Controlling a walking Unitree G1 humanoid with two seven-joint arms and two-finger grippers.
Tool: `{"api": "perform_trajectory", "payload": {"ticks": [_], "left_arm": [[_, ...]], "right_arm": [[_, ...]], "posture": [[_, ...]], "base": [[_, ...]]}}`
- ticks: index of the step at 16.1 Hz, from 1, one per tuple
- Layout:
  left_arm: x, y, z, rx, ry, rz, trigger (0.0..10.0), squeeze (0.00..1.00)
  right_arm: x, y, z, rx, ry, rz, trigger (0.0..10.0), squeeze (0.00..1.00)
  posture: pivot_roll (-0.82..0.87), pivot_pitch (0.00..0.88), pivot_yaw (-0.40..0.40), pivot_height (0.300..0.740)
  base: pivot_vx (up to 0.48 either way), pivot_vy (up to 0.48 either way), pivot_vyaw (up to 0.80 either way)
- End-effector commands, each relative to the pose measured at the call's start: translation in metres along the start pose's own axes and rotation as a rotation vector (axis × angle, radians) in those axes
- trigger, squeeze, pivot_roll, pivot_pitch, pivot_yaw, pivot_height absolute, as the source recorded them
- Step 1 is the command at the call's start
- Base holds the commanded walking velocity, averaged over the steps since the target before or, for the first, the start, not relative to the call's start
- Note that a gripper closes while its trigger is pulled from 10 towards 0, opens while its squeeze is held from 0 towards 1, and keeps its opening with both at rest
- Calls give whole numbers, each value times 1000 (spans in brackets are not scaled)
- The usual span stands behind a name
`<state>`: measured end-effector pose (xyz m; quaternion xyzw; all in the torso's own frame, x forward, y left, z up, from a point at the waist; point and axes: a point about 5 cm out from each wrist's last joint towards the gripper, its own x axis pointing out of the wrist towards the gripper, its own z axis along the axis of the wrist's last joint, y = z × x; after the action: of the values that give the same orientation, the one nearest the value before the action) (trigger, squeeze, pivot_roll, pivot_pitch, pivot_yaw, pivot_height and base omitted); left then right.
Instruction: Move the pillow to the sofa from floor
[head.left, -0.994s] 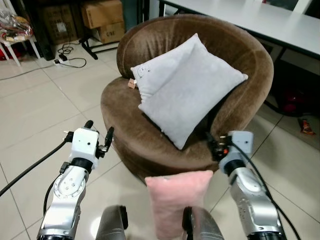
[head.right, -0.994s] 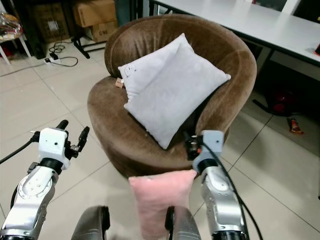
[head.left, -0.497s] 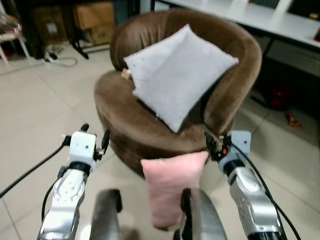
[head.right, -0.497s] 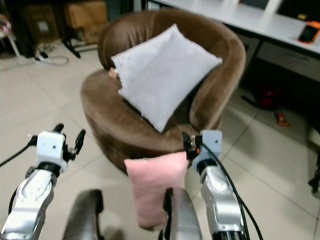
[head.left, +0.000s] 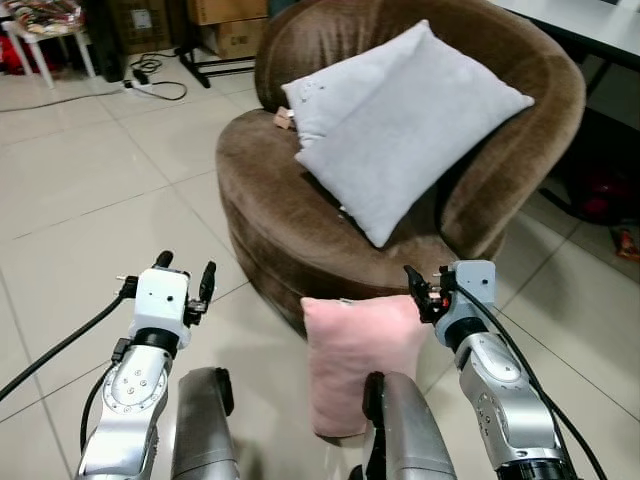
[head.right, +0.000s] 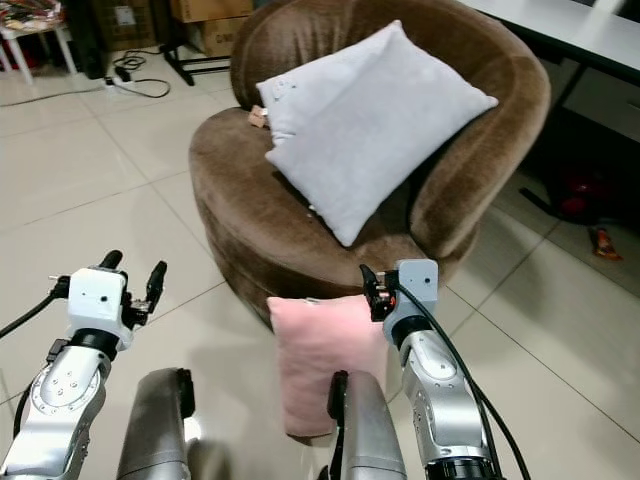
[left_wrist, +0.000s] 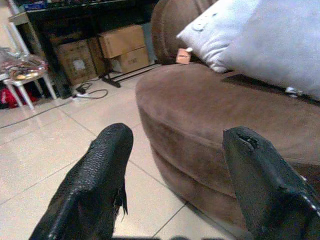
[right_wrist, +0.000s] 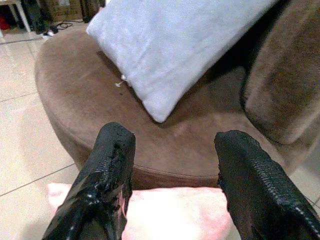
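Three pillows: one pink (head.left: 362, 360), two grey (head.left: 410, 125). One sofa (head.left: 290, 210). Two claws: left (head.left: 185, 275), right (head.left: 425, 290). Three boxes (left_wrist: 122, 47).

A round sofa chair (head.left: 300, 215) fills the upper centre of the frame with two large pillows (head.left: 410, 130) leaning on its seat and backrest, a smaller pillow (head.left: 360, 355) standing on the floor (head.left: 80, 220) against its front, cardboard boxes (head.left: 235, 30) behind at upper left.

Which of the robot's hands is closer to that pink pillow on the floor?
The right. The right gripper hangs open just above the pink pillow, at its top right corner against the brown sofa. The left gripper is open too, off to the pillow's left over bare floor.
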<state>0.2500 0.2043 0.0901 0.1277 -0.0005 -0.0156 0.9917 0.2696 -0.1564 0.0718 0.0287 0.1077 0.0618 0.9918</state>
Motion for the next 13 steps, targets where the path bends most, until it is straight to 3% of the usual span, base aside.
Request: {"api": "perform_trajectory", "payload": {"ticks": [1,9,13], "left_arm": [[0,-2,6,-6,-28,-8,10000,0],[8,-6,7,18,-33,-53,10000,0],[8,-22,10,6,-39,-160,10000,0]], "right_arm": [[1,-1,5,-4,-5,-4,10000,0],[-6,-17,3,-15,36,-17,10000,0],[-1,-19,8,-11,17,23,10000,0]], "posture": [[-9,19,-115,505],[-54,41,-116,505],[-67,112,-88,466]], "base": [[0,0,800],[0,0,0],[0,0,0]]}}
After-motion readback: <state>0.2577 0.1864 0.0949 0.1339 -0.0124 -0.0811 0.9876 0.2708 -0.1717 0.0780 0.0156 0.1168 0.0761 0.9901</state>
